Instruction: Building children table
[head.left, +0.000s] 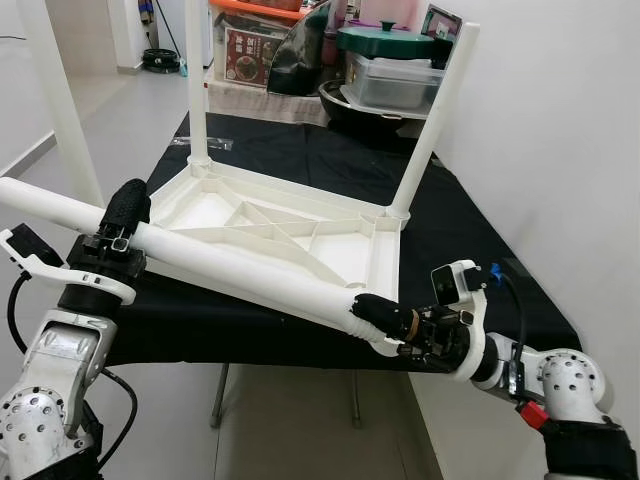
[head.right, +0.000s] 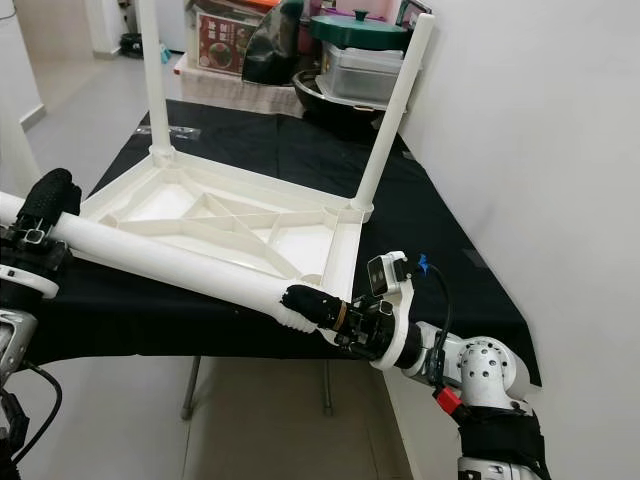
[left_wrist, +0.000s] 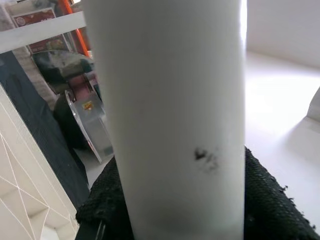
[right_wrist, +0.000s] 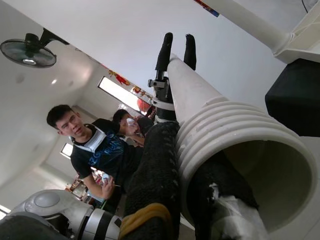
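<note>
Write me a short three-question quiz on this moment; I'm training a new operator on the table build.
1. True or false: both grippers are on the loose table leg.
2. How many legs already stand fitted on the upturned tabletop? A) none B) three C) four
3. Which end of the loose leg does the right gripper have, plain or ribbed?

Key: 1. True; the left gripper clasps it further up. 2. B. 3. Ribbed, with one finger inside the open end.

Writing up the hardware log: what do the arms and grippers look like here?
Both arms are silver with rounded perforated joint housings and black cables. The right arm has a red connector, black wrist cuff and a white camera module with a blue clip. The left gripper and right gripper have long black textured fingers.
</note>
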